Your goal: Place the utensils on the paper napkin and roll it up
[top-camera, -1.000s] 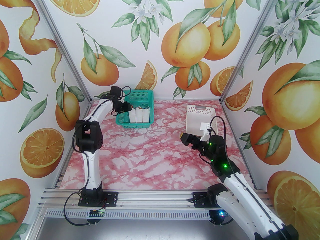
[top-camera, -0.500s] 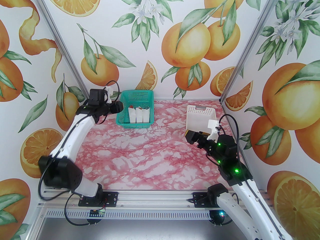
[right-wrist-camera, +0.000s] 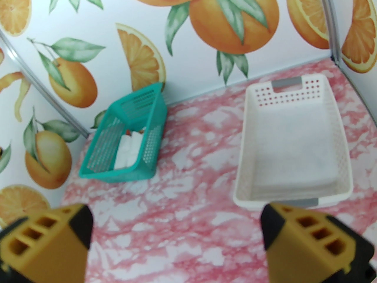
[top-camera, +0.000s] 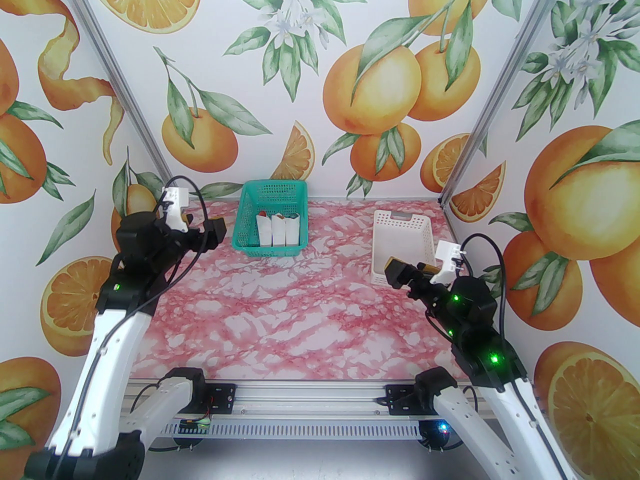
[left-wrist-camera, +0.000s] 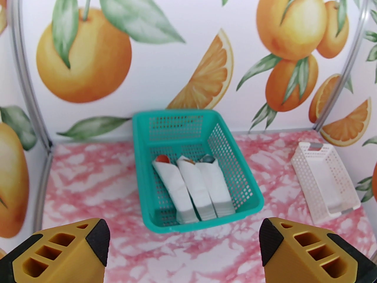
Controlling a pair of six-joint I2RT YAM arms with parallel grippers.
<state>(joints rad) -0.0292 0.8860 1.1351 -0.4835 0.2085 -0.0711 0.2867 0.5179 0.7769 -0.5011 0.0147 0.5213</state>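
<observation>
Three white rolled bundles with coloured tips lie side by side in the green basket at the back left. Loose utensils are out of view. The paper napkin lies flat inside the white basket at the back right. My left gripper hovers open and holds nothing, left of the green basket and clear of it. In the left wrist view its fingers frame the basket from the near side. My right gripper is open too, just in front of the white basket's near wall.
The pink marbled tabletop stretches bare between the two arms. Printed orange-pattern walls close the back and both sides. An aluminium rail carries the arm bases at the near edge.
My left arm has pulled out of the green basket, back and to the left, and its jaws have spread wide. My right arm has drawn back to the right, still open.
</observation>
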